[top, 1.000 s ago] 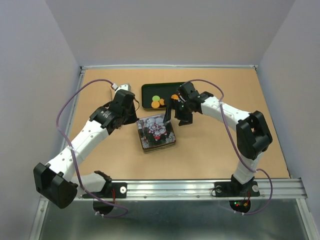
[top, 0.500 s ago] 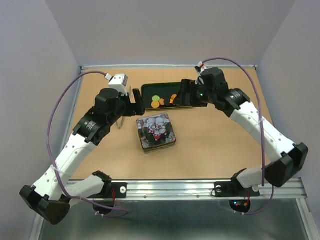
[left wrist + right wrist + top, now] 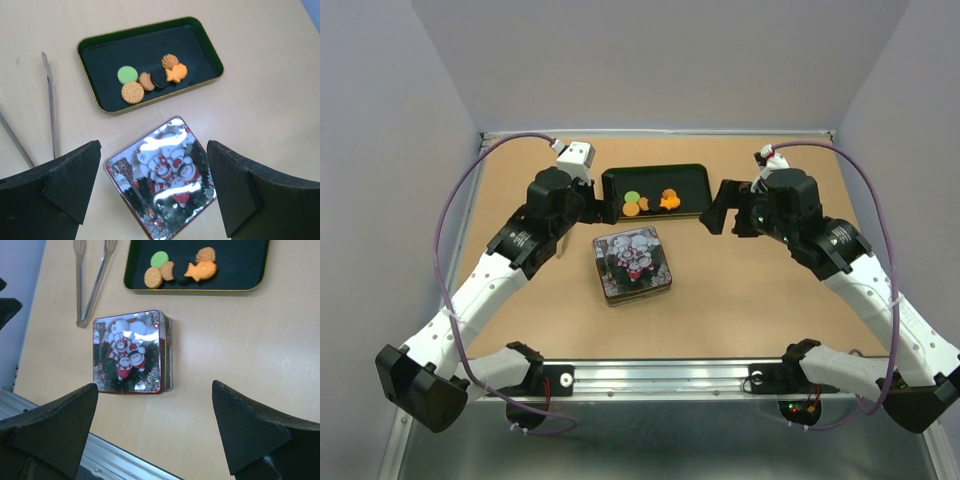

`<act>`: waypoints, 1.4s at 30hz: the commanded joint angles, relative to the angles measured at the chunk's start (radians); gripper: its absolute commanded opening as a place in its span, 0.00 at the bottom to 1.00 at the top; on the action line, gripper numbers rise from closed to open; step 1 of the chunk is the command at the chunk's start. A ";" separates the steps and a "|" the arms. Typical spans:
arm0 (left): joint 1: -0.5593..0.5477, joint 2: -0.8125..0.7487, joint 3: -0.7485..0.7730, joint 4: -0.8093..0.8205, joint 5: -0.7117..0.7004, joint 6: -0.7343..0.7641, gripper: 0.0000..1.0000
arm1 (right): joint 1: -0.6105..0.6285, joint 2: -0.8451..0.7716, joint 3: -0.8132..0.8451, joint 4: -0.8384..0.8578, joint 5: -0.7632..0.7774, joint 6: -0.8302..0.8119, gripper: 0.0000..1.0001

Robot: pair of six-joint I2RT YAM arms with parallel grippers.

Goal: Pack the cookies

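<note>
My left pincer (image 3: 154,150) and right pincer (image 3: 155,387) are released. Small flat orange-and-green cookies (image 3: 147,81), upper centre, seem light, brittle: grip edges gently.

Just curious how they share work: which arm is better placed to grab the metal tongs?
Probably left: the open left tool hovers near the silver metal tongs, which lie left of the square snowman tin; the right tool is across it.

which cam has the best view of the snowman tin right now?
Right wrist: the snowman tin is whole, lid and one side wall visible. Left wrist crops its bottom corner, with glare on the lid. Top external shows it whole but small.
</note>
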State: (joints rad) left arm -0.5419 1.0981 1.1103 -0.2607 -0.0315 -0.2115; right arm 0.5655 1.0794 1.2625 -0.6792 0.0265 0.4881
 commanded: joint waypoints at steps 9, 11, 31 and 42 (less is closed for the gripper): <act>0.003 -0.217 -0.414 0.595 -0.320 0.317 0.99 | 0.001 -0.148 -0.103 0.012 0.266 0.046 1.00; 0.005 -0.236 -0.501 0.678 -0.373 0.369 0.99 | -0.001 -0.167 -0.124 0.012 0.286 0.044 1.00; 0.445 -0.232 -0.951 1.196 -0.393 0.259 0.99 | -0.001 -0.164 -0.155 0.036 0.329 0.101 1.00; 0.577 -0.069 -0.985 1.454 -0.183 0.273 0.99 | 0.000 -0.107 -0.126 0.038 0.280 0.115 1.00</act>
State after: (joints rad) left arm 0.0074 0.9909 0.1284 0.9985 -0.3077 0.0620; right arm 0.5655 0.9581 1.0821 -0.6800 0.3138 0.5915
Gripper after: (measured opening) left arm 0.986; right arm 0.998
